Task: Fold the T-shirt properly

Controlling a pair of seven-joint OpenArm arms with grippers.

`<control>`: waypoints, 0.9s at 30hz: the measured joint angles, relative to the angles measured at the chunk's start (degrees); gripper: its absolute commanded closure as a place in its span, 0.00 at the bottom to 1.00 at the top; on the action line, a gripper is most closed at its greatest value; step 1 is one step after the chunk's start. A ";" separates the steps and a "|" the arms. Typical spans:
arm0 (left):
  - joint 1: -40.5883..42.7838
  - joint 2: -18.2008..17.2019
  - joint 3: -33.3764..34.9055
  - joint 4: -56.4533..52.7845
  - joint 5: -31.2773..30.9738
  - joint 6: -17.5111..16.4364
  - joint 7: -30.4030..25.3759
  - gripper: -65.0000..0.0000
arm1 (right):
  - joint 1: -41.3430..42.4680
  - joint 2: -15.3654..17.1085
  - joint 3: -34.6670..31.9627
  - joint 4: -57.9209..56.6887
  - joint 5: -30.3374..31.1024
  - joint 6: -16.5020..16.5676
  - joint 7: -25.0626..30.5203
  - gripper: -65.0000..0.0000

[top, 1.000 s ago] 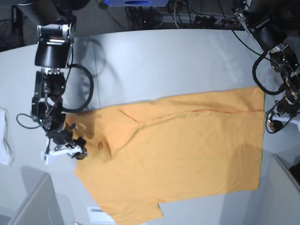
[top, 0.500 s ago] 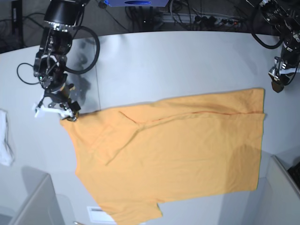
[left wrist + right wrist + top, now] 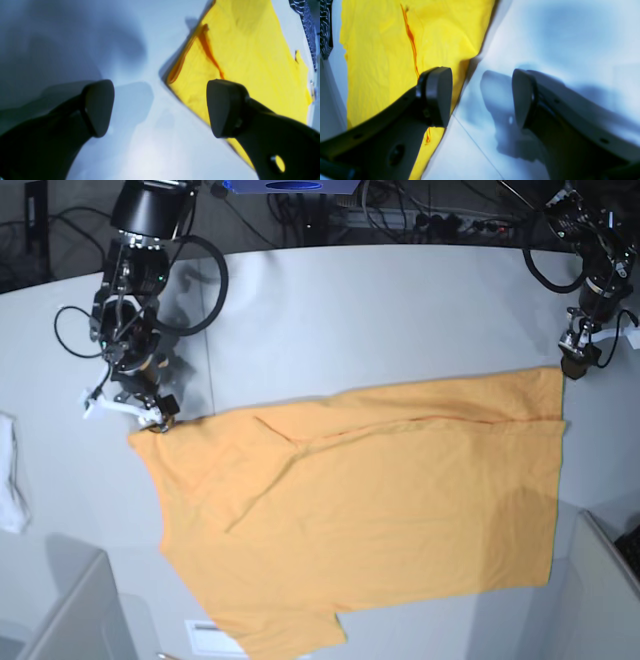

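Observation:
The light-orange T-shirt (image 3: 380, 500) lies spread flat on the grey table (image 3: 350, 310), plain side up, with a crease running across its upper part. In the base view my right gripper (image 3: 132, 406) hangs just above the shirt's left corner. Its wrist view shows the right gripper (image 3: 481, 97) open over bare table, with the T-shirt (image 3: 382, 50) edge under the left finger. My left gripper (image 3: 578, 356) hovers past the shirt's far right corner. The left gripper (image 3: 160, 108) is open and empty, and the T-shirt (image 3: 245, 55) corner lies just beyond its fingers.
A small white cloth (image 3: 10, 475) lies at the table's left edge. A white label (image 3: 212, 638) pokes out beside the shirt's front hem. Grey panels stand at the front left (image 3: 70, 610) and front right (image 3: 605, 580). Cables (image 3: 420, 220) run behind the table.
My right gripper carried the shirt's left corner back and outward, flattening the bunched cloth, then opened and let go. My left gripper moved from the shirt's right edge toward the back.

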 measured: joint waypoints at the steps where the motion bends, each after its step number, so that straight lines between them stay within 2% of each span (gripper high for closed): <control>1: -0.09 -0.02 0.00 -0.24 -0.09 -0.02 0.00 0.15 | 0.63 0.00 0.00 -0.83 -0.02 -0.02 0.28 0.45; 7: -3.21 -0.31 -0.02 -4.20 -0.13 -0.02 -0.17 0.15 | 4.57 0.28 0.02 -6.58 -0.24 0.20 1.11 0.45; 9: -4.02 -0.92 2.40 -5.75 -0.52 0.11 -1.44 0.15 | 6.43 0.90 0.11 -9.01 -0.07 0.46 2.14 0.45; 11: -4.90 -1.05 4.72 -7.10 -1.18 -0.20 -1.92 0.15 | 7.23 1.73 0.35 -11.65 0.02 1.40 5.49 0.45; 14: -5.62 -0.72 5.35 -8.74 -2.27 -0.72 -2.29 0.15 | 7.67 2.80 0.44 -13.60 0.04 2.01 6.71 0.45; 20: -5.88 -1.07 5.42 -11.43 -3.13 -1.55 -6.38 0.17 | 8.31 3.74 0.04 -15.52 0.26 2.51 7.61 0.45; 22: -5.88 -1.09 5.42 -11.69 -2.91 -1.53 -6.73 0.28 | 8.72 3.74 0.04 -15.89 0.17 2.51 7.58 0.45; 25: -5.86 -1.22 5.38 -12.07 -1.97 -0.81 -6.25 0.58 | 9.49 3.78 0.04 -16.70 -0.04 2.49 7.78 0.45; 27: -5.88 -1.68 5.62 -12.24 -0.07 -0.48 -5.57 0.76 | 9.53 3.76 0.04 -16.70 -0.02 2.49 7.80 0.50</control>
